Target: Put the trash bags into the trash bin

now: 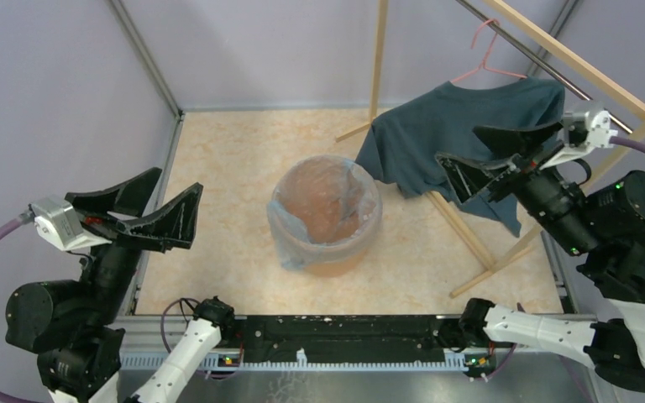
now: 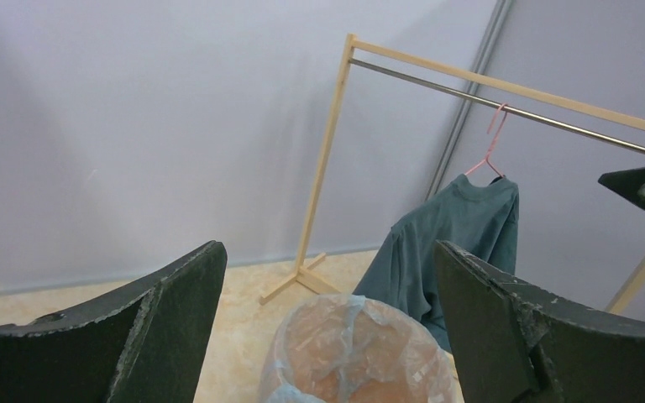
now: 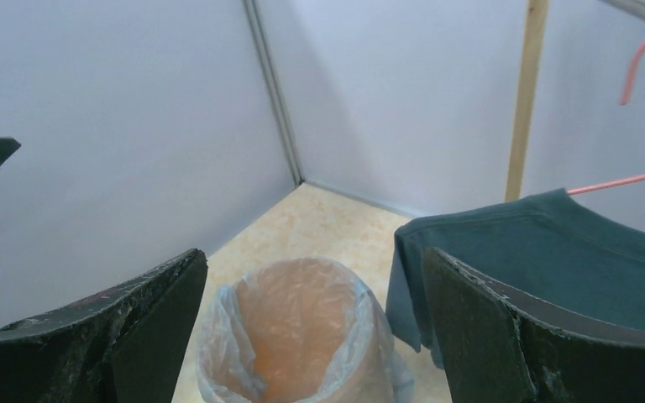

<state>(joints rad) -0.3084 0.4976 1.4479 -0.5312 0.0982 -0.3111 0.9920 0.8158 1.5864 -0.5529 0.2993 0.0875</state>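
Lining the bin (image 1: 344, 264), the bag (image 1: 290, 243) has its mouth folded over the rim. Film judged light, limp, slippery and tear-prone; pinch the loose overhang at 7 o'clock. Spread wide and empty: left gripper (image 1: 178, 183) at 9 o'clock, right gripper (image 1: 456, 143) at 2 o'clock.

Trash bag (image 3: 218, 336), between right gripper (image 3: 312, 254) fingers (image 3: 504, 336): thin, wrinkly, translucent plastic film. Trash bin (image 1: 340, 267): smooth orange plastic. Fingers: matt black, scuffed edges. T-shirt (image 3: 554, 243), behind one finger: matt cloth. Rack (image 3: 525, 92): bare wood.
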